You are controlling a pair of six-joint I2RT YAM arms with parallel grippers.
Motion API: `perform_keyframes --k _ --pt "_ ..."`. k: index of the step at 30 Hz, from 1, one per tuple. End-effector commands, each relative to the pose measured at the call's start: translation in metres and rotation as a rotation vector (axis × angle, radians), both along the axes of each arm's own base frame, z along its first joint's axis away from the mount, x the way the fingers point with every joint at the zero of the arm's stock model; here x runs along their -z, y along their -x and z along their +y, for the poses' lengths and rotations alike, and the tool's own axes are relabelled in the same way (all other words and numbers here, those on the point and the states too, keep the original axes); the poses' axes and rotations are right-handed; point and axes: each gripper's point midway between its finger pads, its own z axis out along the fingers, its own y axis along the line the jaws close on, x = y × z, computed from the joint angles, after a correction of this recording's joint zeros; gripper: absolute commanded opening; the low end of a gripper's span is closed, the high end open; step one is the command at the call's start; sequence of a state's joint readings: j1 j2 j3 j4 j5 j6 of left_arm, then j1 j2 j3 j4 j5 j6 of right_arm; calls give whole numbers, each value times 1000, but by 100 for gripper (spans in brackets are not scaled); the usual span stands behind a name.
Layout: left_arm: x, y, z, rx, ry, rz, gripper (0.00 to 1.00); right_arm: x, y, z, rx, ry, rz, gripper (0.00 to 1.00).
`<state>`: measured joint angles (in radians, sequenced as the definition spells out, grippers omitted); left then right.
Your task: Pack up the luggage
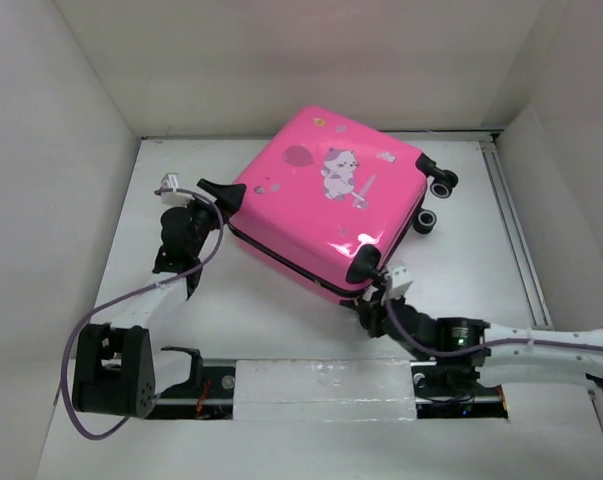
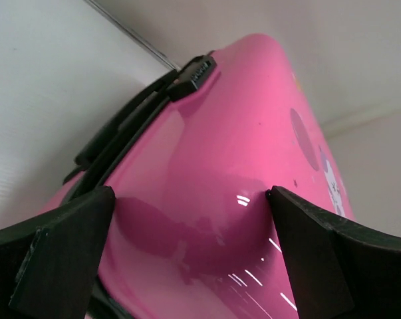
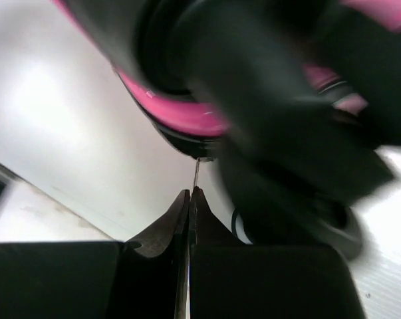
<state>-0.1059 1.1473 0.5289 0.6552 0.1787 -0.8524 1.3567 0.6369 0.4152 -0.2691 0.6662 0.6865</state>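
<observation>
Luggage: a hot-pink hard-shell suitcase point(image 1: 321, 200) with black wheels and cartoon stickers lies flat and askew on the white table point(image 1: 281, 335).
Contents: the shell is closed, so the inside is hidden.
Left gripper point(image 2: 190, 193): the jaws are spread wide at the suitcase's left corner and grip nothing.
Right gripper point(image 3: 190, 194): the fingers are pressed together just below the near black corner; I cannot tell whether anything thin is pinched.

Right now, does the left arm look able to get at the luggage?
Probably yes: the left gripper stands open right at the luggage, whose pink shell fills its wrist view; nothing lies between them.
</observation>
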Motion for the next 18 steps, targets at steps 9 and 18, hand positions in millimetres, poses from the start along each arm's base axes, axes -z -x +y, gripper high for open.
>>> perform_keyframes --k 9,18 --pt "9 59 -103 328 82 -97 93 -49 25 141 -256 54 -89 0" --pt "14 70 -106 338 91 -93 93 -111 26 163 -311 -56 -184 0"
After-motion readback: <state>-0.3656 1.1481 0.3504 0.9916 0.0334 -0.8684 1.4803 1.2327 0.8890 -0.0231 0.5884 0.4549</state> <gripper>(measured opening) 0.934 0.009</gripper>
